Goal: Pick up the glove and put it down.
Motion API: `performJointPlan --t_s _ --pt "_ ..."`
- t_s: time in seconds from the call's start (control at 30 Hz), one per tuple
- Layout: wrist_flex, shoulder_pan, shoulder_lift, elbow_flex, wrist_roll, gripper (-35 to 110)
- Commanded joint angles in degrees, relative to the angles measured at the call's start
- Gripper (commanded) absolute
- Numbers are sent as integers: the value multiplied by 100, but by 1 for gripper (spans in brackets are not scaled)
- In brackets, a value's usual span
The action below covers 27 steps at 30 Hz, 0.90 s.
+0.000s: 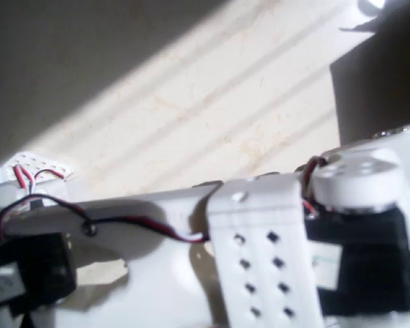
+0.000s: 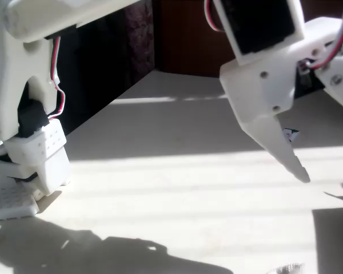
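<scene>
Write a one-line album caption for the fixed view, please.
White robot gripper hangs above a sunlit table, nothing in its grasp.

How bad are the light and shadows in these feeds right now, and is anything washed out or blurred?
Overhead view: soft focus, the white arm close to the lens, a sunlit diagonal band across the table, deep shade upper left. Fixed view: striped sunlight overexposes the table, the arm's shadow lies along the bottom, and the gripper finger is sharp against it.

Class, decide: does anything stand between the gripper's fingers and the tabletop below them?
Nothing visible does. The table under the fingers is partly sunlit, partly in dark shadow. A small green-and-white card lies behind them, farther back.
</scene>
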Motion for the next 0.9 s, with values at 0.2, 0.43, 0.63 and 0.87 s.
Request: performJointPlan --t_s 0.2,0.43,0.63,0.87 --pt "-879 -352 -1134 -97 519 25" --pt "-1441 -290 -1934 -97 475 25" --pt "-1459 -316 -2136 -97 448 15" --pt "-1696 -281 -2145 -97 448 0"
